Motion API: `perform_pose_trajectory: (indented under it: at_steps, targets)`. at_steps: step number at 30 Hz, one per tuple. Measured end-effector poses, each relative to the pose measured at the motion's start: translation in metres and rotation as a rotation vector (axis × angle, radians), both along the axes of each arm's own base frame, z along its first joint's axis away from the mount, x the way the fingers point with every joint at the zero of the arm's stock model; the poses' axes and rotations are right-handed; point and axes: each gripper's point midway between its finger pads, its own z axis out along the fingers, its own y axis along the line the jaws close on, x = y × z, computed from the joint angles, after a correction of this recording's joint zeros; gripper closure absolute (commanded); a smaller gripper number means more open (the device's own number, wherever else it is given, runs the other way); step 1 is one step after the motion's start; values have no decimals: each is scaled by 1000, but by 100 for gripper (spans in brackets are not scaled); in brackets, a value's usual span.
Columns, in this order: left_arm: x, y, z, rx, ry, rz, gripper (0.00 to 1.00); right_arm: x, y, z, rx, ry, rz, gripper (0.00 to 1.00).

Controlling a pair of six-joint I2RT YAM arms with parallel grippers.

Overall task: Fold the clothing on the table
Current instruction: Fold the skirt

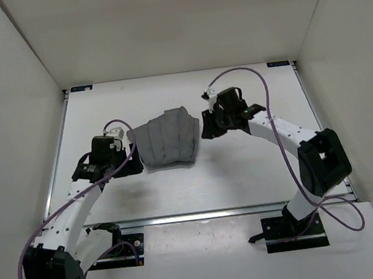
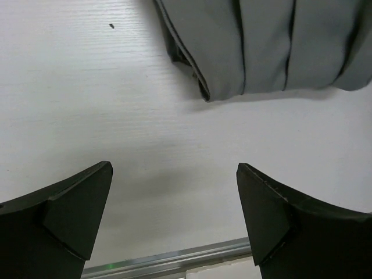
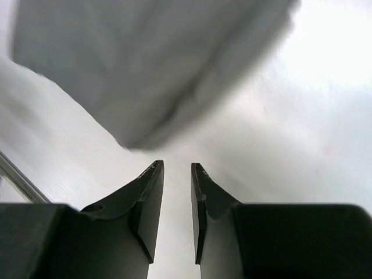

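Note:
The clothing (image 1: 168, 139), a dark grey pleated garment, lies bunched into a compact shape in the middle of the white table (image 1: 244, 173). My left gripper (image 1: 132, 160) sits just off its left side, apart from the fabric. In the left wrist view that gripper (image 2: 173, 168) is wide open over bare table, with the clothing's near corner (image 2: 261, 46) ahead of it. My right gripper (image 1: 207, 129) hovers by the garment's right edge. In the right wrist view its jaws (image 3: 177, 165) stand a narrow gap apart with nothing between them, and the clothing (image 3: 145, 64) is a blur ahead.
A metal rail (image 1: 215, 213) runs along the table's near edge and shows below the left fingers (image 2: 174, 258). White enclosure walls (image 1: 7, 99) rise on the left, right and back. Both arm bases stand beyond the near rail.

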Motion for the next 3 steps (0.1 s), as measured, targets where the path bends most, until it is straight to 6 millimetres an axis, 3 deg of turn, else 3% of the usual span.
perform_pose_trajectory:
  at_steps: [3]
  targets:
    - [-3,-1,8,2,-34,-23,1,-20,-26,-26,-37,61,-33,72]
